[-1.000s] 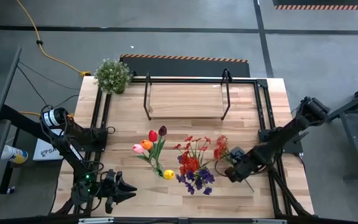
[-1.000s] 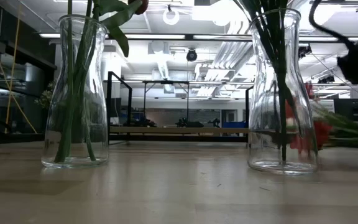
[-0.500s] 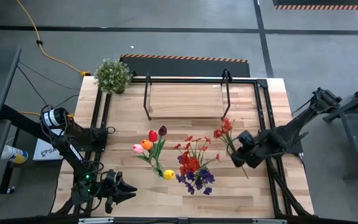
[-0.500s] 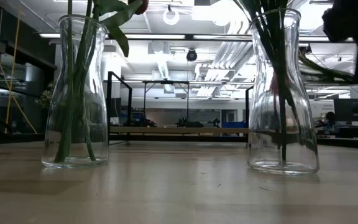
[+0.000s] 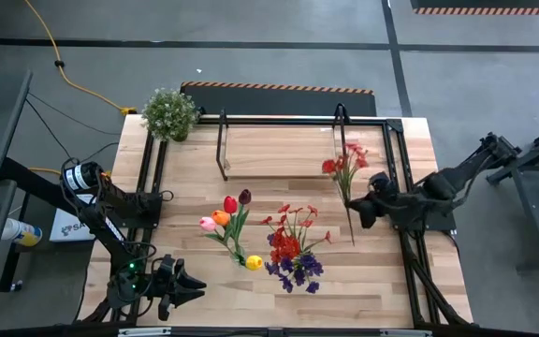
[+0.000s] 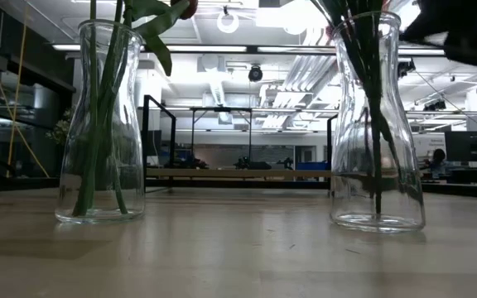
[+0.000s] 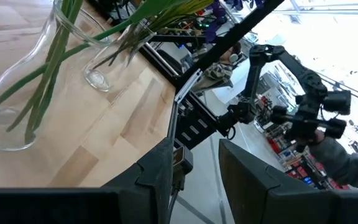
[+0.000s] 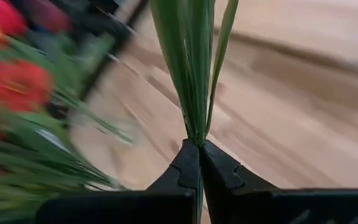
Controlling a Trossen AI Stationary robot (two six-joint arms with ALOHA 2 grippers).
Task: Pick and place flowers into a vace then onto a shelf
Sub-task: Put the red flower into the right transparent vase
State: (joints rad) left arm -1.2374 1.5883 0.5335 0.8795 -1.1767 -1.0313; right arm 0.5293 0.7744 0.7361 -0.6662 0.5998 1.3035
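1. While the right gripper (image 5: 363, 208) hung over the right part of the plank tabletop (image 5: 185, 192), its jaws were pressed fully together on the green stems of a red small-blossom spray (image 5: 343, 166); the right wrist view showed the stems (image 8: 193, 74) pinched at the very fingertips.
2. That spray's blossoms lay over the right end of the low light-wood shelf on its thin black frame (image 5: 279, 150), with the stem tail pointing toward the table's front edge.
3. Two clear glass vases stood near the front of the table: one held tulips (image 6: 99, 124), the other held red and purple sprays (image 6: 377, 124).
4. Risk: the tip-only pinch could have let the long stems swivel or slip during travel, dropping the spray.
5. Risk: the second vase's narrow neck was already crowded, so a slanted stem tail could have missed it or caught the flowers inside.
6. Risk: a sideways push on that neck could have tipped the tall vase.
7. The left gripper (image 5: 195, 287) waited at the front left corner, jaws partly apart and holding nothing.
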